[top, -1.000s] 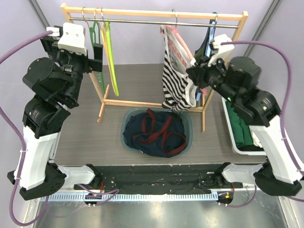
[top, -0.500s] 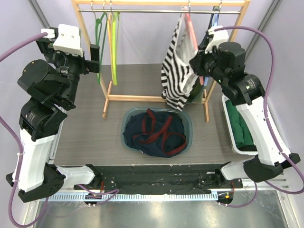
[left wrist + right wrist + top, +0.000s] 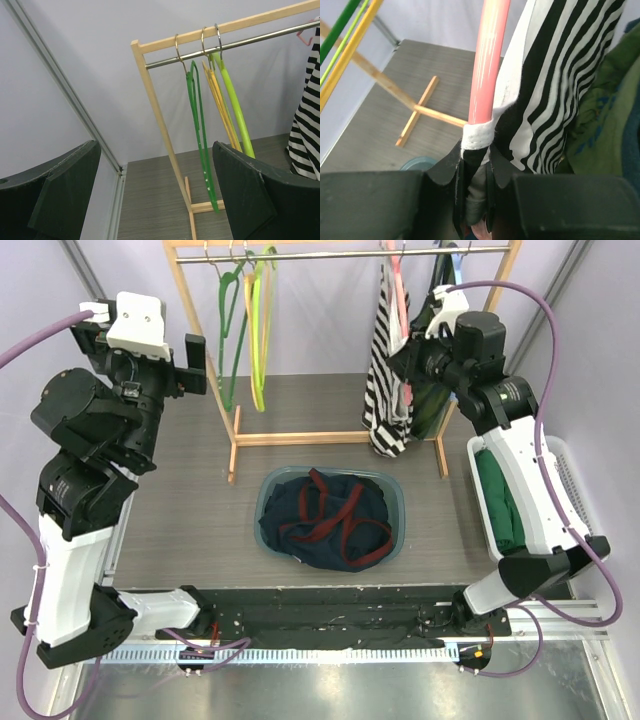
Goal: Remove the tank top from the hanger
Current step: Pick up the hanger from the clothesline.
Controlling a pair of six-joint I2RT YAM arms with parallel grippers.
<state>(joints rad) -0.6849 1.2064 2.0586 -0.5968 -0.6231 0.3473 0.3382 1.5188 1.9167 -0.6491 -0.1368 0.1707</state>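
The black-and-white striped tank top (image 3: 388, 400) hangs on a pink hanger (image 3: 393, 290) at the right end of the wooden rack (image 3: 300, 437). My right gripper (image 3: 412, 360) is pressed against its right side. In the right wrist view the jaws are shut on the tank top (image 3: 570, 90) just below its white strap hem, which wraps the pink hanger (image 3: 487, 60); the right gripper (image 3: 476, 165) pinches striped fabric. My left gripper (image 3: 170, 365) is wide open beside the rack's left post, holding nothing; the left wrist view shows the left gripper (image 3: 160, 195) facing the rack rod (image 3: 235, 44).
Bare green and yellow hangers (image 3: 200, 145) hang at the rack's left end. A green garment (image 3: 605, 115) hangs just behind the tank top. A blue basin (image 3: 395, 502) of dark clothes sits in front of the rack. A white bin (image 3: 560, 470) with green clothes stands at the right.
The rack and its clothes now sit higher and further back in the top view. My right gripper moved down and back with the tank top, which hangs narrower. The left gripper stayed open.
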